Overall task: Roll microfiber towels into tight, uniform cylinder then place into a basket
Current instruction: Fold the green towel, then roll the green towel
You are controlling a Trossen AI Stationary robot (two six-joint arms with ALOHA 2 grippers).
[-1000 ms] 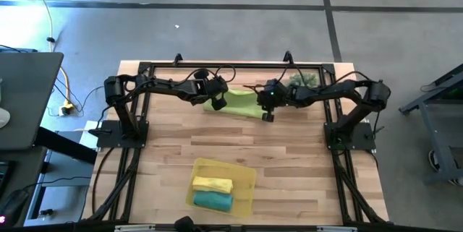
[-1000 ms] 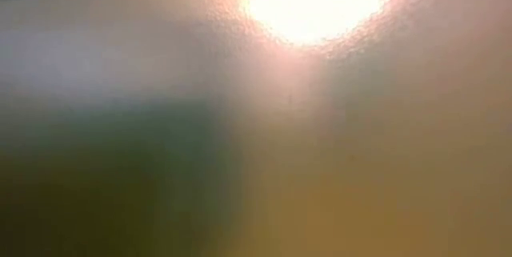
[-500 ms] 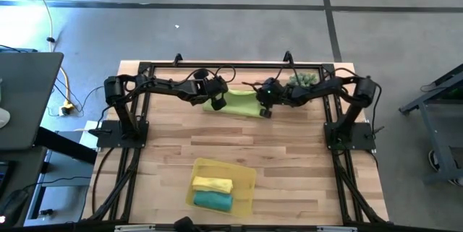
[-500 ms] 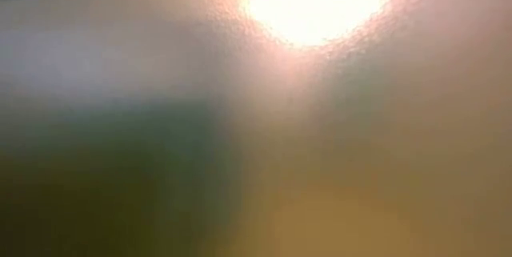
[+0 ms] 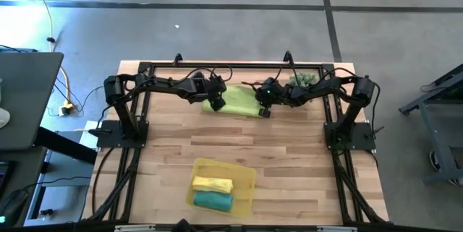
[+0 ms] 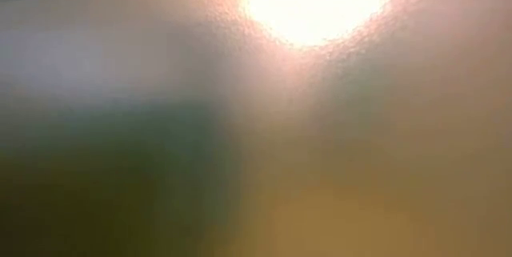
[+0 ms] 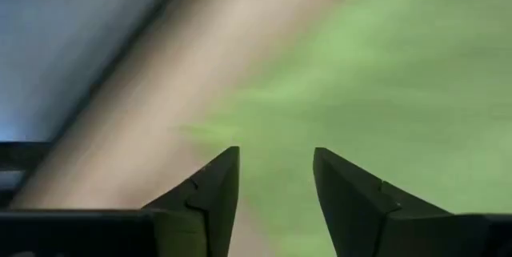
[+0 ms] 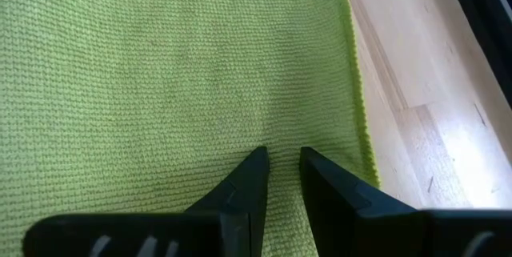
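The lime green towel [image 5: 237, 102] lies spread flat on the far part of the table, seen close up in the right wrist view [image 8: 176, 73]. My left gripper [image 5: 215, 100] stands open over its left end, with blurred green cloth [image 7: 384, 73] ahead of its fingers. My right gripper [image 5: 262, 109] is down at the towel's right part, its fingers a narrow gap apart [image 8: 284, 161] beside the cloth's edge [image 8: 356, 89]. The yellow basket [image 5: 246, 178] sits near the front edge and holds a rolled yellow towel [image 5: 212, 183] and a rolled teal towel [image 5: 213, 200]. My right gripper points slanting down at the flat towel, close to its right edge [image 8: 352, 129]. Its fingertips [image 8: 260, 161] stand at the cloth's surface with no fold between them. I cannot tell whether they touch it.
A spiky green plant [image 5: 302, 80] sits at the far right, just behind my right arm. Black frame rails [image 5: 231, 64] run along the table's far edge and sides. Bare wood [image 5: 231, 142] lies between towel and basket. The low view shows only glare.
My right gripper has gone down and a little toward the far left, onto the towel's right part. My left wrist has rolled in place. The lime green towel lies about as wide and flat as before.
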